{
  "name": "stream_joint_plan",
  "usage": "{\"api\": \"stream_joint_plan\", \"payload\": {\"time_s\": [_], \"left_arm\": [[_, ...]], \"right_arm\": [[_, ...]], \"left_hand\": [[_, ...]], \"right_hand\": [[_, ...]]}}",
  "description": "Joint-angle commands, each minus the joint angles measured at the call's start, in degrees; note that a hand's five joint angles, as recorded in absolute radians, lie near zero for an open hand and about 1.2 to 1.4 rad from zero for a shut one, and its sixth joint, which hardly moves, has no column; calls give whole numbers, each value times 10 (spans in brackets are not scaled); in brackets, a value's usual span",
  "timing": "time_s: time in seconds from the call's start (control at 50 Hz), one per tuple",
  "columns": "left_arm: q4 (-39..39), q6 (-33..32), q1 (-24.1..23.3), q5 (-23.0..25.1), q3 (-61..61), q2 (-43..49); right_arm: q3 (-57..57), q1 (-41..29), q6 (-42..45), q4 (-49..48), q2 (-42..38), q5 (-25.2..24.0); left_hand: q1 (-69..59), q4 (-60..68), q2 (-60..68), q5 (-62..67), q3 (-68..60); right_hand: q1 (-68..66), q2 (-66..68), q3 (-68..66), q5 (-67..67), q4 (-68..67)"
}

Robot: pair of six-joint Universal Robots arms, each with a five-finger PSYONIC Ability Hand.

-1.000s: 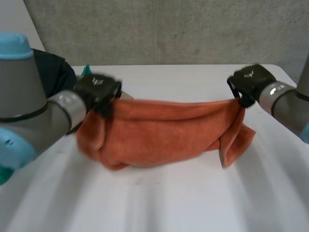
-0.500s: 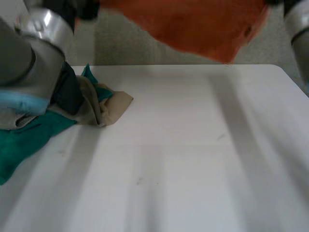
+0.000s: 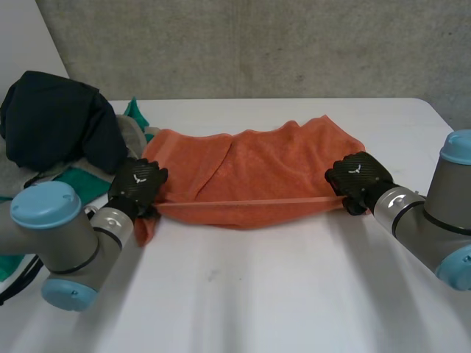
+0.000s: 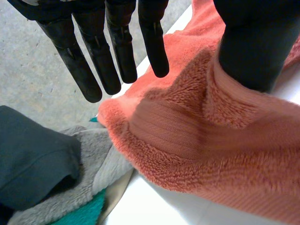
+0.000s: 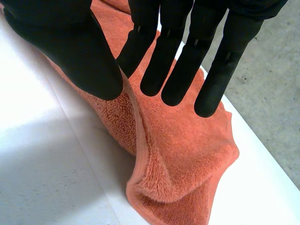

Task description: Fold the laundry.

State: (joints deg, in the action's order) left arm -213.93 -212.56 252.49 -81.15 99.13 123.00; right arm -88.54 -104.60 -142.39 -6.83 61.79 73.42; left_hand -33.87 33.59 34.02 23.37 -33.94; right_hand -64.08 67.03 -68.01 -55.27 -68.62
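One white counter (image 3: 280, 294), smooth and matte, runs back to a rough grey concrete wall (image 3: 257, 44). On the middle of the counter lies the orange towel (image 3: 272, 173), thick terry with a flat woven band along its hem, rumpled at the far side and drawn into a straight, taut edge at the near side.

The left hand (image 3: 138, 182) is at the left end of that edge. From its wrist camera the fingers (image 4: 117, 47) reach straight out over the plush pile (image 4: 211, 154) while the thumb rests against a raised ridge of cloth.

The right hand (image 3: 357, 175) is at the right end. Its fingers (image 5: 173, 61) are straight too, and the hem of the towel (image 5: 178, 154) runs up between them and the thumb, pinched there.

Left of the towel sits a heap: a dark navy garment (image 3: 59, 121), soft and rounded, over a grey fleece (image 4: 89, 183) and a teal cloth (image 3: 81, 184).
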Motion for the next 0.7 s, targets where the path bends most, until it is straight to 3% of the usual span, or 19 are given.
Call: {"api": "stream_joint_plan", "payload": {"time_s": [0.02,0.12,0.2,0.22,0.26,0.34,0.42,0.56,0.7], "left_arm": [[21,-2,9,-6,15,-31],[36,0,13,-27,37,-52],[43,3,14,-31,49,-67],[47,6,13,-30,52,-72],[55,8,12,-31,54,-77],[89,10,1,-38,55,-98],[116,16,0,-41,52,-124],[144,52,3,-41,38,-172],[179,96,9,-41,13,-175]], "right_arm": [[-5,2,-24,4,17,4],[-15,1,-31,7,19,8],[-21,0,-36,8,20,10],[-20,0,-40,7,20,10],[-20,0,-47,7,20,10],[-13,2,-79,9,18,16],[-1,12,-125,30,20,24],[32,53,-221,118,23,26],[18,72,-235,149,25,25]], "left_hand": [[-27,30,26,32,-27],[-58,61,56,63,-57],[-276,279,274,281,-275],[-391,394,390,396,-391],[-461,464,460,466,-460],[-461,464,460,466,-461],[-461,464,460,466,-461],[-461,464,460,466,-461],[-461,464,460,466,-461]], "right_hand": [[-159,130,-120,-147,-114],[-159,130,-120,-147,-114],[-159,130,-120,-147,-114],[-159,130,-120,-147,-114],[-159,130,-120,-147,-114],[-159,129,-120,-147,-114],[190,-219,229,202,235],[248,-278,287,260,293],[287,-316,326,299,332]]}}
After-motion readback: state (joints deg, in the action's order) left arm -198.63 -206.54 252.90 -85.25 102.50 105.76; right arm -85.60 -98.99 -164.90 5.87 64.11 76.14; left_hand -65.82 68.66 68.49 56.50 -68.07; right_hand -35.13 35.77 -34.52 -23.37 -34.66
